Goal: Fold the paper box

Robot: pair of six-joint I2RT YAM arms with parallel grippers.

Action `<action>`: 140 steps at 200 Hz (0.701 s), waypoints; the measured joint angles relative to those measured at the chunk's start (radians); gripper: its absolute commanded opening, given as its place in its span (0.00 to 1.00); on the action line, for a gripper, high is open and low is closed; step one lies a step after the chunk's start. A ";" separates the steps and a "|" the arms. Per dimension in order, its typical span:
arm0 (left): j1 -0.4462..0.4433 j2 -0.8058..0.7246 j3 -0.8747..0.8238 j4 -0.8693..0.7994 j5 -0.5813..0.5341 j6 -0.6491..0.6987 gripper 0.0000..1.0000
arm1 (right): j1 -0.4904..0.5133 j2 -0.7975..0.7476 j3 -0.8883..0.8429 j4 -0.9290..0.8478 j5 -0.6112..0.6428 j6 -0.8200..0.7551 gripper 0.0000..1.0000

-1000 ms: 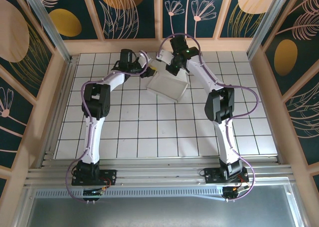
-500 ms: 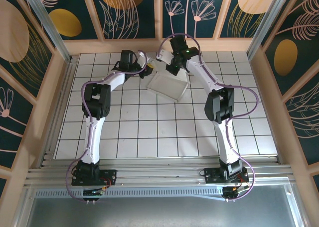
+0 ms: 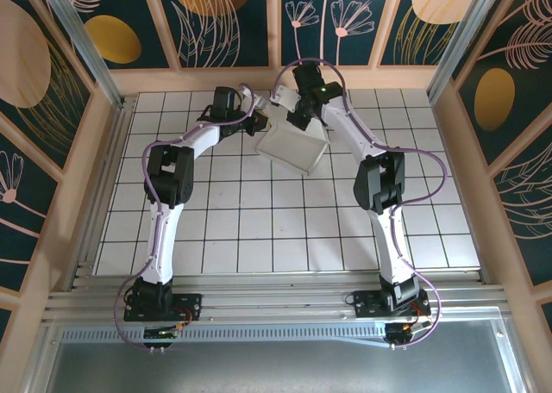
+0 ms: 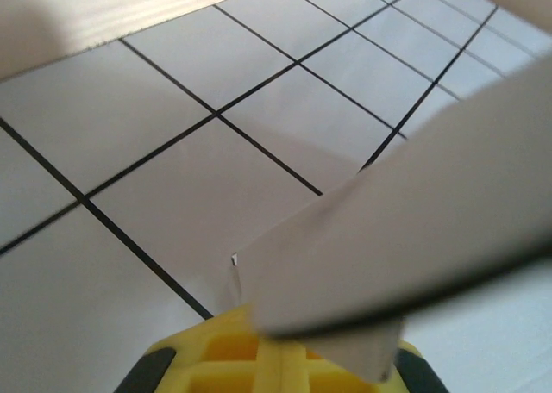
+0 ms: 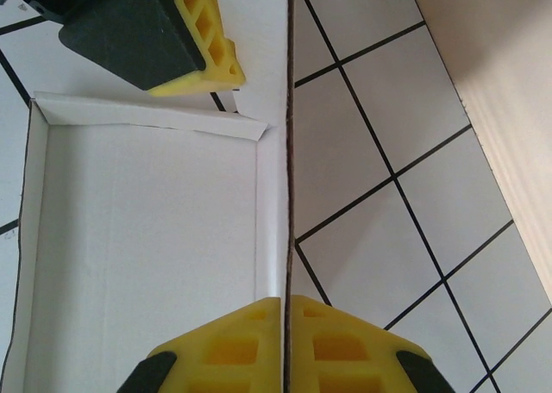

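The paper box is a shallow white cardboard tray on the far middle of the tiled floor, with raised walls. My left gripper is at its far-left corner, shut, with a white flap that slants across the yellow fingertips. My right gripper holds the far side. Its yellow jaws are shut on the thin upright wall, and the box's inside lies to their left. One finger of the left gripper shows beyond the box's far corner.
A wooden wall runs just behind the box, and wooden side walls edge the white tiled floor. That wooden border lies close to the right of the right gripper. Both arms stretch far forward.
My left gripper has shut by the box's flap and moved slightly right. The box's far-left corner has shifted a little with it. The right gripper kept its grip.
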 measured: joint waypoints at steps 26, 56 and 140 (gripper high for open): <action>0.000 0.003 0.028 -0.032 0.012 -0.097 0.01 | 0.001 -0.002 -0.007 0.016 0.000 0.003 0.00; 0.001 0.016 0.064 -0.043 0.030 -0.198 0.00 | 0.001 -0.008 -0.007 0.027 0.000 0.007 0.00; -0.008 0.023 0.056 -0.079 0.020 -0.217 0.04 | 0.003 -0.018 -0.049 0.038 0.013 0.018 0.00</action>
